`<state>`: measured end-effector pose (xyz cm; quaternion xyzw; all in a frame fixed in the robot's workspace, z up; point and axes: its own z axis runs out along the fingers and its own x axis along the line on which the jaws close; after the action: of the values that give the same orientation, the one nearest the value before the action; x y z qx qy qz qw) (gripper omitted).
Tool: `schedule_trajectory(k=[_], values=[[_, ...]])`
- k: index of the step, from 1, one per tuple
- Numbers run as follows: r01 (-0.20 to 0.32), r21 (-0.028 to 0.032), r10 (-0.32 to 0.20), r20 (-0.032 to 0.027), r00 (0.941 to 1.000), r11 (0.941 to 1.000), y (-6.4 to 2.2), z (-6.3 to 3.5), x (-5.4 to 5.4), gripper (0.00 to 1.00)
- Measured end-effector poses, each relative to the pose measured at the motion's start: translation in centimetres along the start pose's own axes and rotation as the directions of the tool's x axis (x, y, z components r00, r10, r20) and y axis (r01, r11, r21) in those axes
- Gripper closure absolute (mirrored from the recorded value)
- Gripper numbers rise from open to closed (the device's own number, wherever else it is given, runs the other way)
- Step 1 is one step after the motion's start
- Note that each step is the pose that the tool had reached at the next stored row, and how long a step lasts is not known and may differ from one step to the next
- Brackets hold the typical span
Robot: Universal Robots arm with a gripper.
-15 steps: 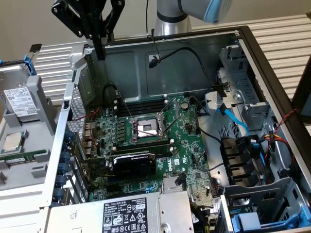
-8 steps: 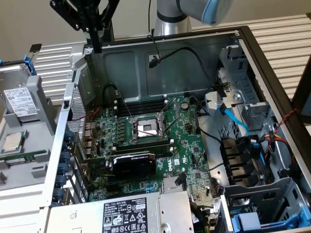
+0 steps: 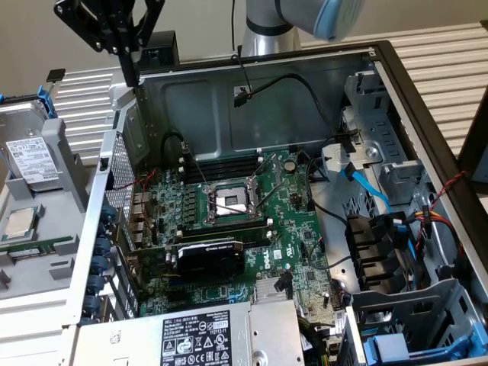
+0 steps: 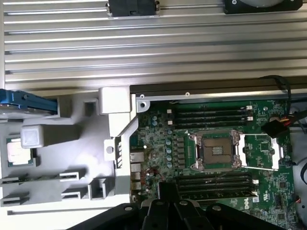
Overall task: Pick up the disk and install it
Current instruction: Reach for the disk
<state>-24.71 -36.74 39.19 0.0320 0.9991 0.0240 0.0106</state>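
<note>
The disk (image 3: pixel 32 156), silver with a white label and a blue carrier, leans in a grey holder (image 3: pixel 65 164) at the exterior view's left, outside the computer case. In the wrist view its blue carrier edge (image 4: pixel 26 101) shows beside the grey holder (image 4: pixel 72 139). My gripper (image 3: pixel 132 75) hangs above the case's rear corner, to the right of the disk and well above it. Its black fingers are shut together into one tip with nothing between them. In the wrist view the gripper (image 4: pixel 168 190) sits over the motherboard's edge.
The open computer case (image 3: pixel 427 114) holds a motherboard with an open CPU socket (image 3: pixel 231 202), a black graphics card (image 3: pixel 210 255), a power supply (image 3: pixel 198 335) and drive bays with blue parts (image 3: pixel 396 347). A square processor chip (image 3: pixel 19 223) lies in the grey holder below the disk.
</note>
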Motion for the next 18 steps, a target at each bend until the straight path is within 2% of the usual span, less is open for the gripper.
schedule_trajectory(k=[5,8,14,17,18], values=[[0.007,-0.0005,-0.007,-0.0004,1.0,1.0,-0.22,0.03,1.7,0.89],[0.01,-0.0038,-0.01,-0.0008,1.0,0.9999,-0.16,0.05,2.4,0.89],[0.01,-0.0041,-0.01,-0.0005,1.0,0.9999,1.32,0.23,3.3,0.89],[0.01,-0.004,-0.01,-0.0007,1.0,0.9999,1.41,0.24,3.3,0.89],[0.01,-0.004,-0.01,-0.0007,1.0,0.9999,1.39,0.27,3.7,0.89]])
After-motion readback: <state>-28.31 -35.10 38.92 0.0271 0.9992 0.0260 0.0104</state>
